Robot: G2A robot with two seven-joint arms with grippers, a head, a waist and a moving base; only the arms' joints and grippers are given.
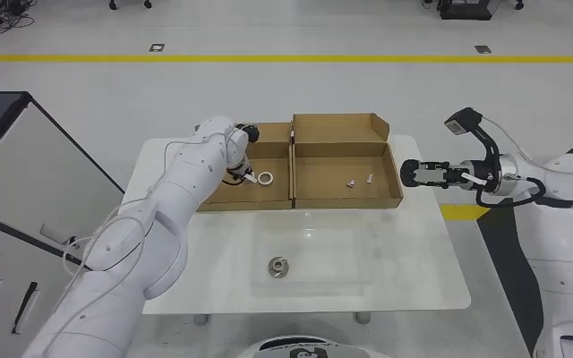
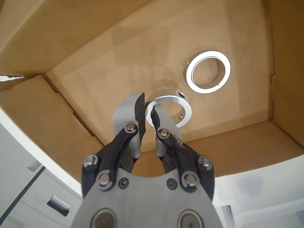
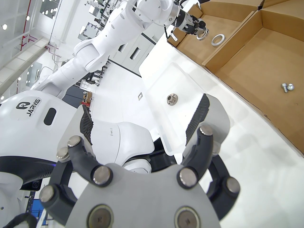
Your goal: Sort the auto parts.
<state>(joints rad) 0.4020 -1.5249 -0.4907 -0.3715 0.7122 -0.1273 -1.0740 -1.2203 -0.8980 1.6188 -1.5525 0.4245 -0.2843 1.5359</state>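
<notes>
Pinching a metal collar (image 2: 171,96), the left pincer (image 2: 148,110) hangs inside the box (image 2: 95,48).

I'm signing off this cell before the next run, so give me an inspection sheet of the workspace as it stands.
Surface: white table carrying a shallow tray and two cardboard boxes.
Job's things: lying ring flat in the ring box; held ring over that box; two bolts in the bolt box; flanged part in the tray.
Clutter: nothing seen.
Grippers: left gripper, fingers shut on the held ring; right gripper open, fingers over the table's right end beside the bolt box.
Cables: thin black cable at the left wrist.
Surroundings: grey floor with a yellow line.
</notes>
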